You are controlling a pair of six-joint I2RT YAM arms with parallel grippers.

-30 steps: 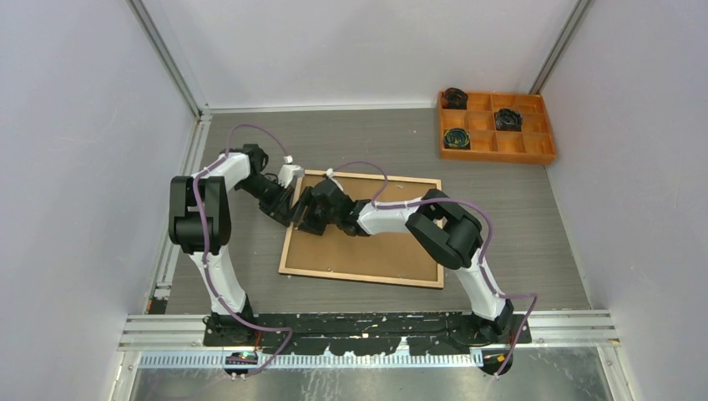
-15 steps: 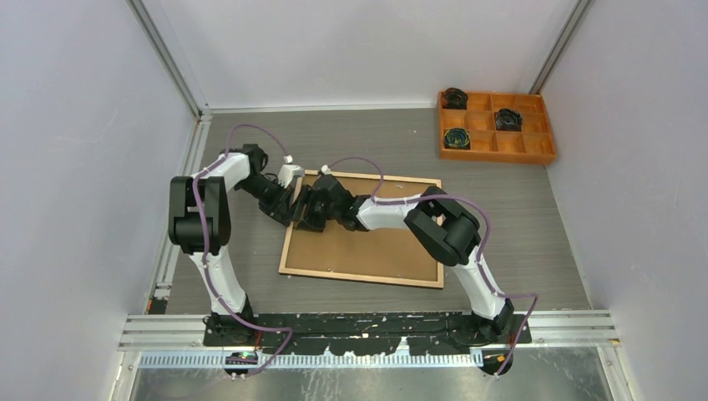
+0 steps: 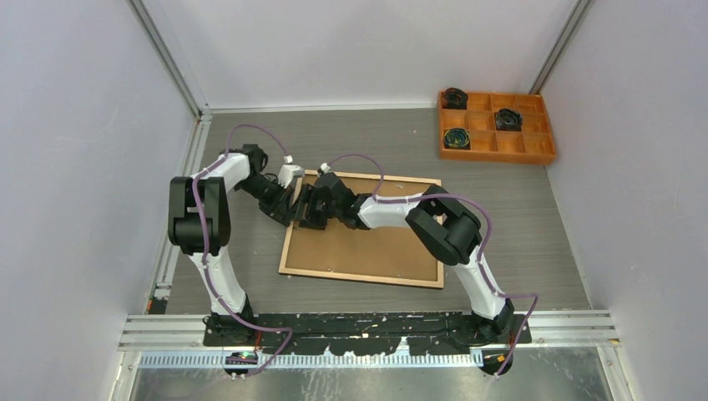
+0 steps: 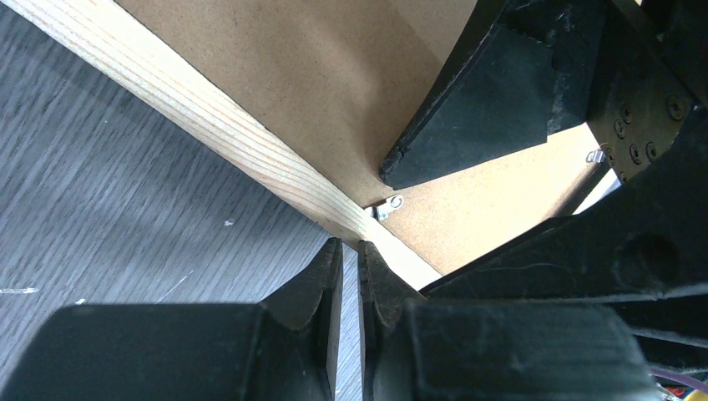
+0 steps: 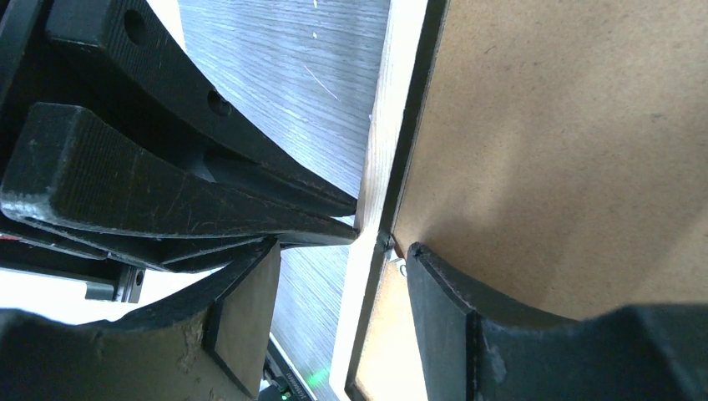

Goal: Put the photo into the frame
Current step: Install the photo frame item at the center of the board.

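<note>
The frame (image 3: pixel 359 276) lies back up on the table, its light wood rim (image 4: pixel 209 125) around a brown backing panel (image 3: pixel 380 246). The photo is hidden. Both grippers meet at the frame's left edge near its far corner. My left gripper (image 4: pixel 349 245) is shut, with only a thin slit between the jaws, and its tips rest against the rim's outer side beside a small metal clip (image 4: pixel 386 206). My right gripper (image 5: pixel 344 246) stands open astride the rim (image 5: pixel 401 83). One of its fingers rests on the backing panel (image 5: pixel 568 150) by the clip. The other is outside over the table.
An orange compartment tray (image 3: pixel 498 157) with dark coiled items stands at the far right. Pale walls close in the table on the left, back and right. The arms' bases sit on a rail (image 3: pixel 367 327) at the near edge.
The right gripper has turned a little, almost on the spot. The left gripper has barely moved.
</note>
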